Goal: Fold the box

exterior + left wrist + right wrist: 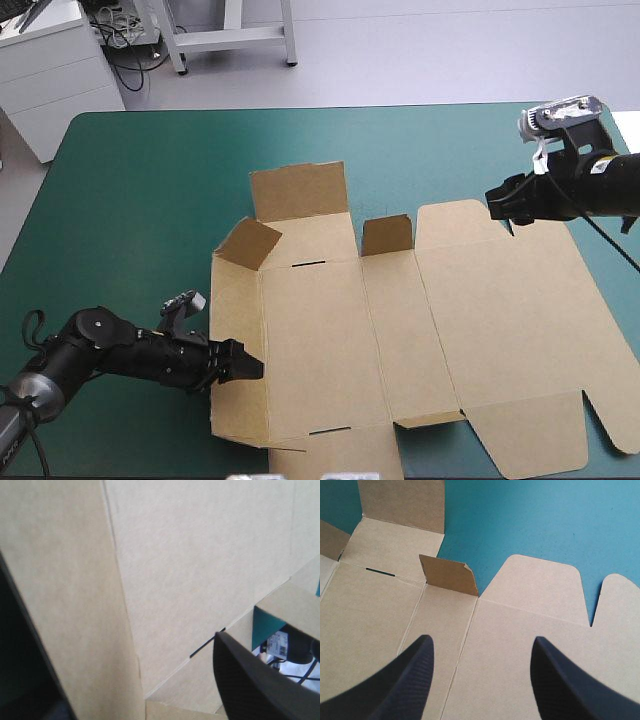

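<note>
Lying low, the left gripper (252,367) gapes at the box (330,340) edge — right gripper (497,205) hovers raised, spread

plain brown box (320,340) on a plain teal-green cover (140,200).

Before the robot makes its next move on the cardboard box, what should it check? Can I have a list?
1. Box on the table: ok.
2. Left gripper at the box's left edge: ok.
3. Left gripper shut on the board: not ok, its fingers stand apart.
4. Right gripper open over the box's far edge: ok.
5. Walls raised: not ok, only some flaps stand up.
</note>
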`<move>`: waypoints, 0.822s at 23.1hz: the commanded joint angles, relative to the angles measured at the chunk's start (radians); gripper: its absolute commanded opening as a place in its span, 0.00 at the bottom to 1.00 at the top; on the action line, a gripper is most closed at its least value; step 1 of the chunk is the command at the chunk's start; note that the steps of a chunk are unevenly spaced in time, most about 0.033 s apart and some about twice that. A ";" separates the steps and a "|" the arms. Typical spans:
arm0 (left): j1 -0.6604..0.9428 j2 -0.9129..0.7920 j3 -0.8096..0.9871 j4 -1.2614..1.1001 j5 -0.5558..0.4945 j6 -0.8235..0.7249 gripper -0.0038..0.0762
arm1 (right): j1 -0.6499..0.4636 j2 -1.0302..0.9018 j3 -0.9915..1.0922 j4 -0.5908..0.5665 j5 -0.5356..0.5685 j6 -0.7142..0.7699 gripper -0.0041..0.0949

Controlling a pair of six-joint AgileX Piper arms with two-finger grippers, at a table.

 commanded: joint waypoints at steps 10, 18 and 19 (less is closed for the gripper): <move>-0.002 0.000 -0.021 -0.030 -0.007 -0.001 0.19 | -0.007 -0.028 -0.021 0.028 -0.013 -0.012 0.58; -0.002 0.059 -0.022 -0.004 -0.016 0.014 0.12 | -0.007 -0.028 -0.021 0.028 -0.013 -0.012 0.58; -0.002 0.059 -0.027 -0.004 -0.020 0.024 0.08 | -0.007 -0.028 -0.021 0.028 -0.014 -0.012 0.58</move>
